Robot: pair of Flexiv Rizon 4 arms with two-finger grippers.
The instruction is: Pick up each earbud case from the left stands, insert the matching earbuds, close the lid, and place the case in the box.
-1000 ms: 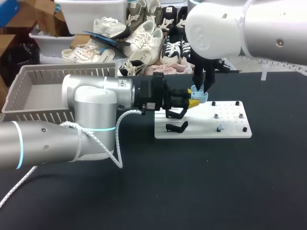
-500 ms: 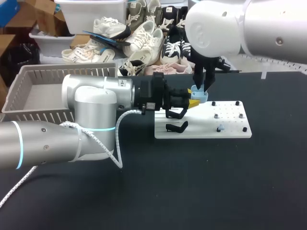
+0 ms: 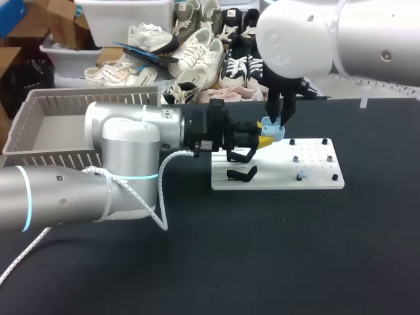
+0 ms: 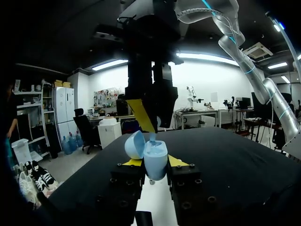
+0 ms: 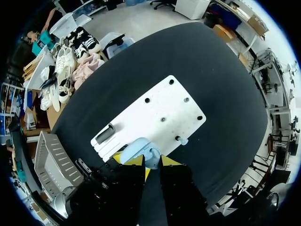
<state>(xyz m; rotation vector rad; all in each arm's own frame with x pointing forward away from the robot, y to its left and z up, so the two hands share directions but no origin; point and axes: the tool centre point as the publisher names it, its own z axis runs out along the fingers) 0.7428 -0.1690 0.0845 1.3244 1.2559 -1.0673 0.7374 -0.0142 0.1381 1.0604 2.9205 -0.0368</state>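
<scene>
Right pincer is holding still, poised just above the case at the board's 12 o'clock edge. Its grip is unclear. Left pincer clamps the open case, so earbud insertion looks underway.

Left arm: enters from the left side, forearm lying level and low over the table, wrist pointing across toward the right.

Left pincer: horizontal, yellow tips forward. In the left wrist view both fingers press the open earbud case from two sides.

Right arm: enters from the upper right, big elbow joint high, wrist turned straight down.

Right pincer: vertical, tips down, directly over the left pincer's tips. In the right wrist view its fingers stand close together, only a slit between. Tips at the case; contents of the pinch unclear.
</scene>
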